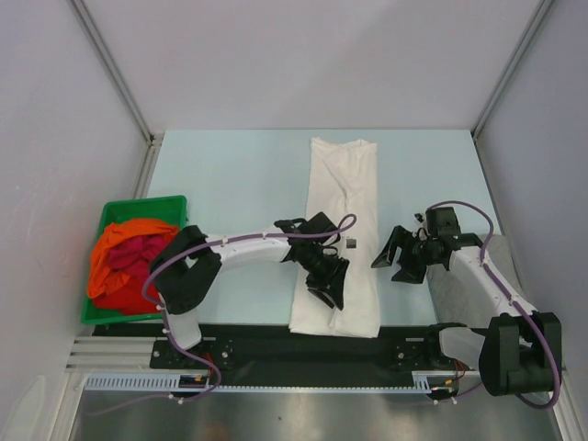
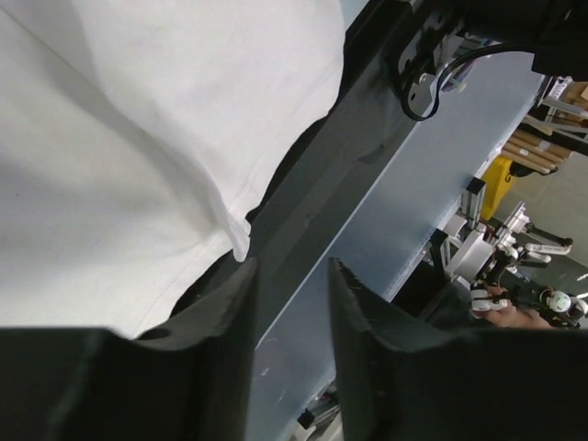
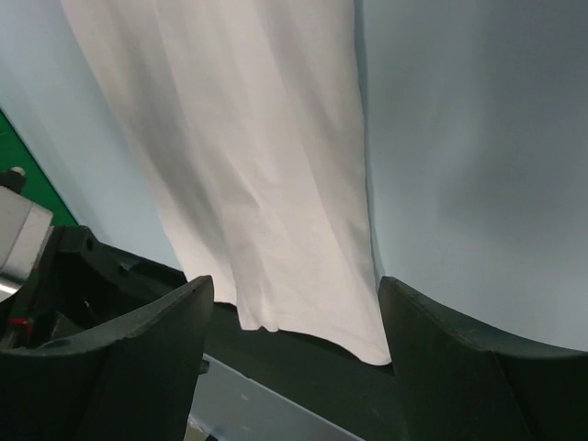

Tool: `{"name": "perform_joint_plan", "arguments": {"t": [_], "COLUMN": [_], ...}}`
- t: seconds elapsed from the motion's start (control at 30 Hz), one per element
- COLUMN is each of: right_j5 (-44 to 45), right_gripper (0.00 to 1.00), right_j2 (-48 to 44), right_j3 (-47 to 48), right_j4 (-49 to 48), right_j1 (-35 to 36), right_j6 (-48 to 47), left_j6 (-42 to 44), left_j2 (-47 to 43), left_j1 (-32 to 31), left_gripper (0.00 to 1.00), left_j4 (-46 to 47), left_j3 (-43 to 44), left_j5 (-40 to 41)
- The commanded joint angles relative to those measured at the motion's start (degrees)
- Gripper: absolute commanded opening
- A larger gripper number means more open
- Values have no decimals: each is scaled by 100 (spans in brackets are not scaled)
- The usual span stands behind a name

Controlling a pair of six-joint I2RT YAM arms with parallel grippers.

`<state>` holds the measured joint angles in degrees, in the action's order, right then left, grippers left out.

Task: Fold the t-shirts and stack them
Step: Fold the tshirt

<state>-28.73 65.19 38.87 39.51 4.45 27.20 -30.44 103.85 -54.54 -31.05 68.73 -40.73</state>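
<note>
A white t-shirt (image 1: 344, 197) lies folded into a long narrow strip down the middle of the table, its near hem (image 3: 303, 322) reaching the black rail at the front edge. My left gripper (image 1: 331, 296) hovers over the shirt's near end; in its wrist view the white t-shirt (image 2: 138, 138) lies to the left of the left gripper (image 2: 292, 266), whose jaws stand apart with nothing between them. My right gripper (image 1: 393, 266) hangs wide open just right of the shirt. In the right wrist view the white t-shirt (image 3: 266, 165) lies ahead of the right gripper (image 3: 294, 289), untouched.
A green bin (image 1: 170, 204) at the left holds an orange t-shirt (image 1: 129, 234) and a dark red t-shirt (image 1: 129, 266), bunched together. Grey fabric (image 1: 459, 299) lies under my right arm. The black rail (image 1: 276, 335) runs along the table's near edge.
</note>
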Motion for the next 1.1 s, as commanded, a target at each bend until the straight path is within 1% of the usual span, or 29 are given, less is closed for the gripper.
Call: {"name": "perform_joint_plan", "arguments": {"t": [0.0, 0.1, 0.23, 0.37, 0.47, 0.5, 0.53, 0.57, 0.6, 0.67, 0.83, 0.9, 1.07], "right_j5": [-18, -80, -71, -71, -62, -62, -62, -54, -62, -19, 139, 183, 262], "right_gripper": [79, 79, 79, 79, 80, 80, 80, 80, 80, 80, 80, 81, 81], "right_j2": [-94, -68, -85, -85, -68, -59, -59, -68, -76, -68, -41, -33, 20], "right_j3": [41, 24, 33, 15, 6, 6, 6, -2, -2, -2, 6, -2, -2], "right_j4": [-75, -127, -119, -119, -154, -154, -145, -136, -145, -127, -57, -49, -13], "right_j1": [39, 39, 39, 39, 39, 39, 39, 39, 39, 47, 65, 83, 188], "right_j6": [57, 31, 22, 13, 31, 31, 31, 31, 48, 57, 101, 127, 180], "left_j6": [-15, 125, 108, 73, 134, 126, 134, 126, 108, 21, -147, -226, -287], "left_j2": [107, 345, 723, 856, 751, 716, 654, 549, 496, 417, 65, 12, 310], "left_j1": [-39, -39, -56, -153, -232, -241, -232, -241, -241, -232, -232, -232, -232], "left_gripper": [43, 47, 43, 42, 30, 19, 15, 11, 6, 0, 0, 0, 1], "left_j4": [230, 240, 275, 371, 442, 450, 442, 442, 442, 442, 468, 521, 696], "left_j3": [-97, 43, 114, -8, -53, -53, -53, -53, -61, -79, -202, -324, -685], "left_j5": [30, 267, 408, 364, 276, 233, 206, 171, 118, -75, -259, -216, -277]}}
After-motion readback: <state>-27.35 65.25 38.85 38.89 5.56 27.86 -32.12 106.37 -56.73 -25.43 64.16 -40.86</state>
